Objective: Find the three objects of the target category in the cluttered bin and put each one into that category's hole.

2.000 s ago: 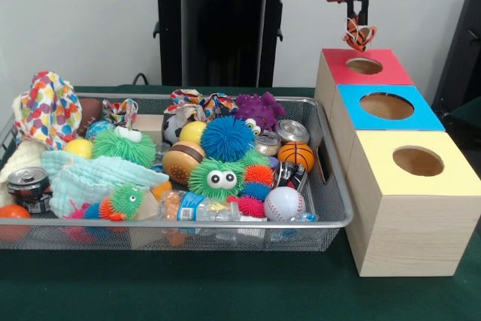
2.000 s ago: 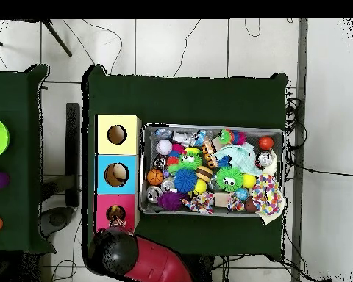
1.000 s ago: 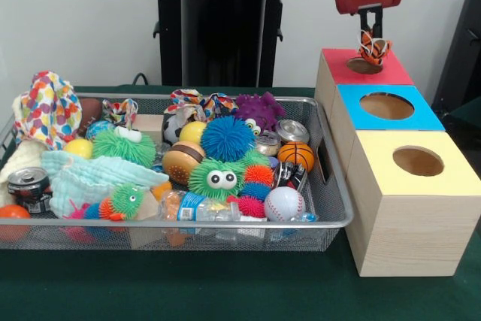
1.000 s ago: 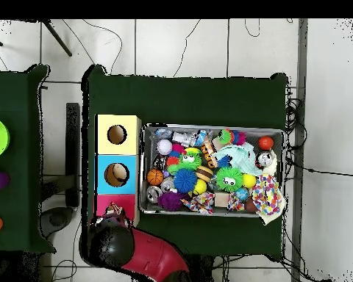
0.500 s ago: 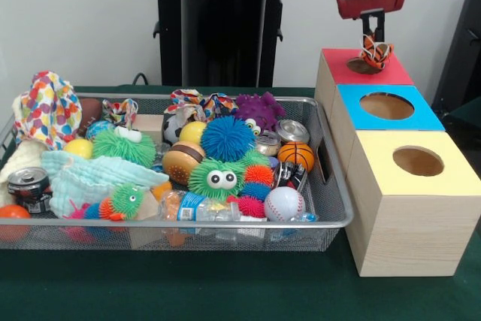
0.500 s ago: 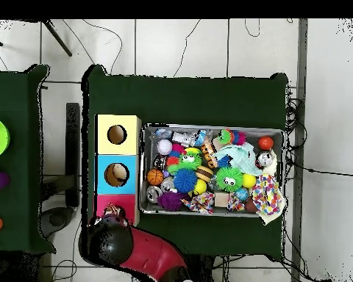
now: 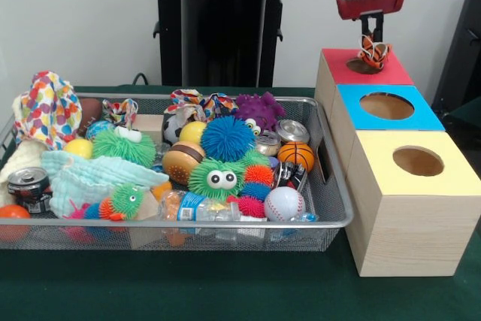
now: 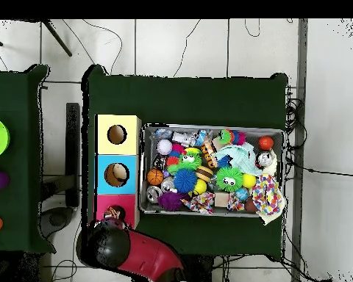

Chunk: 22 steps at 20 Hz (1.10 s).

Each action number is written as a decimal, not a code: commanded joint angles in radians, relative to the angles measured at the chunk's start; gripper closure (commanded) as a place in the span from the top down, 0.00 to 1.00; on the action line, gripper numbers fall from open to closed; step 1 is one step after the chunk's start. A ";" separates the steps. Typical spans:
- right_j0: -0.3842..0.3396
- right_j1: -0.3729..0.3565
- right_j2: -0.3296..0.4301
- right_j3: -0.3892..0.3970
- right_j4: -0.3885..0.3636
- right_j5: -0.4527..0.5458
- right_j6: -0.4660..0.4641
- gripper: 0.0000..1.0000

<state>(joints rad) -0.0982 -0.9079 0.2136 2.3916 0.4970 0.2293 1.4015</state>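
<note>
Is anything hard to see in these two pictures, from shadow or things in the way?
Front view: lighting is even, and the gripper with its orange patterned cloth over the red box's hole shows plainly. Overhead view: the arm covers part of that box, so the hole is half hidden.

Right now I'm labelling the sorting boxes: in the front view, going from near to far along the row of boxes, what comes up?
Yellow-topped box → blue-topped box → red-topped box, with the gripper holding an orange patterned cloth toy right above the red box's hole.
</note>
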 commanded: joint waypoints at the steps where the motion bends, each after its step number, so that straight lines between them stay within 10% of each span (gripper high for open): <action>1: 0.019 0.051 -0.061 -0.088 -0.042 -0.010 0.184 0.00; 22: -0.078 0.071 0.058 -0.064 -0.058 -0.139 0.192 0.00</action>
<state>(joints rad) -0.0952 -0.8928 0.1718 2.3794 0.4680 0.2199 1.4015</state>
